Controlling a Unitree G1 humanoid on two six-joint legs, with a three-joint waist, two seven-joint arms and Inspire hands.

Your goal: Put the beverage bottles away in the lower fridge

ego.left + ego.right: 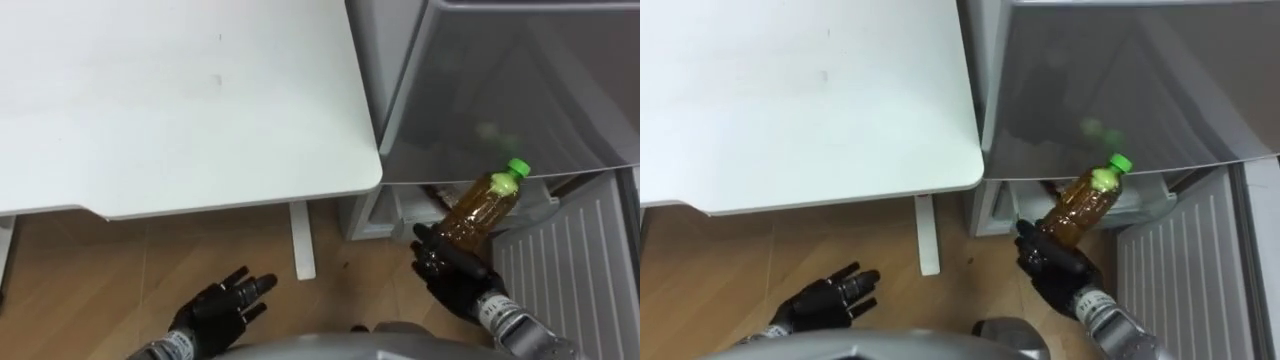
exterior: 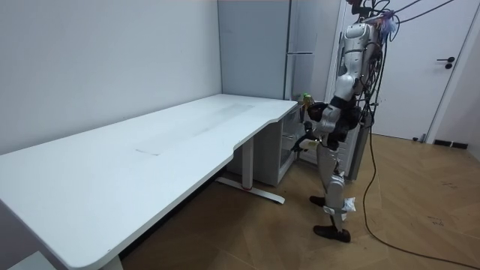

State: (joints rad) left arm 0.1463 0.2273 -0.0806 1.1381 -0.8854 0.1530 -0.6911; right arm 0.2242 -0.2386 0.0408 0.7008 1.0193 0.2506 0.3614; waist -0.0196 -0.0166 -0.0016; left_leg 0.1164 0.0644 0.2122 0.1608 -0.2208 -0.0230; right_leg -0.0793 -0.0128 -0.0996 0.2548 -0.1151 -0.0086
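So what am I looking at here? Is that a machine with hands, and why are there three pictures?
It is a robot on two legs, with two arms and human-like hands. Two pictures come from cameras in its head, looking down. The third comes from a camera standing in the room, and shows the robot at the end of a white table, facing a grey fridge. In the head views its right hand is curled round a bottle of brown drink with a green cap, held up before the fridge's open lower part. Its left hand hangs open above the wooden floor, holding nothing.
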